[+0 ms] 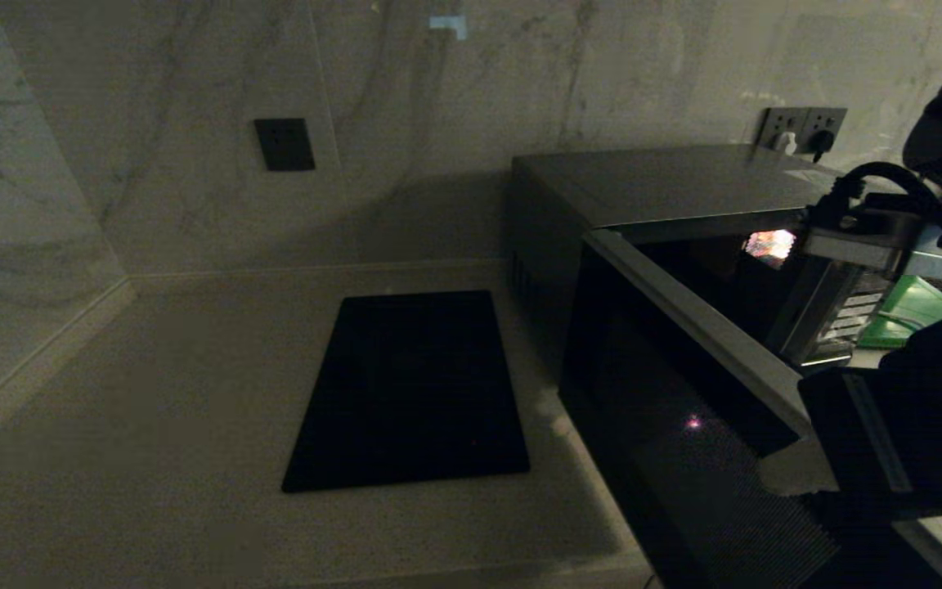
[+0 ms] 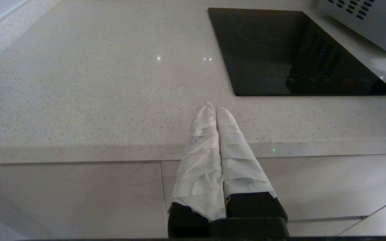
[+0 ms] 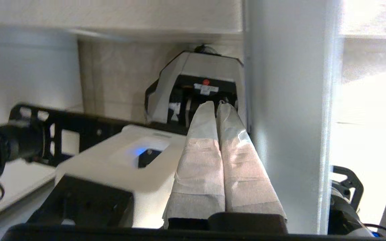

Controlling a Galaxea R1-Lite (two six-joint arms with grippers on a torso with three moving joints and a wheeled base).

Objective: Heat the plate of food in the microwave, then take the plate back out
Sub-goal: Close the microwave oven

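Microwave [image 1: 659, 270] at 3 o'clock on the counter [image 1: 152, 458], door swung open; plate of food unseen. Right end effector [image 3: 217, 104] clenched beside the door — left end effector [image 2: 215, 108] clenched, parked at the counter edge

Right claw [image 3: 217, 106] with white-taped fingers [image 3: 201, 140] pressed together, right beside a tall pale-grey flat panel [image 3: 286, 117], pointing at a grey-and-black boxy device [image 3: 193, 87].

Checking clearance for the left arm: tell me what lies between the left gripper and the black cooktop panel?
Only bare speckled countertop separates the left gripper from the cooktop panel, seen in the left wrist view.
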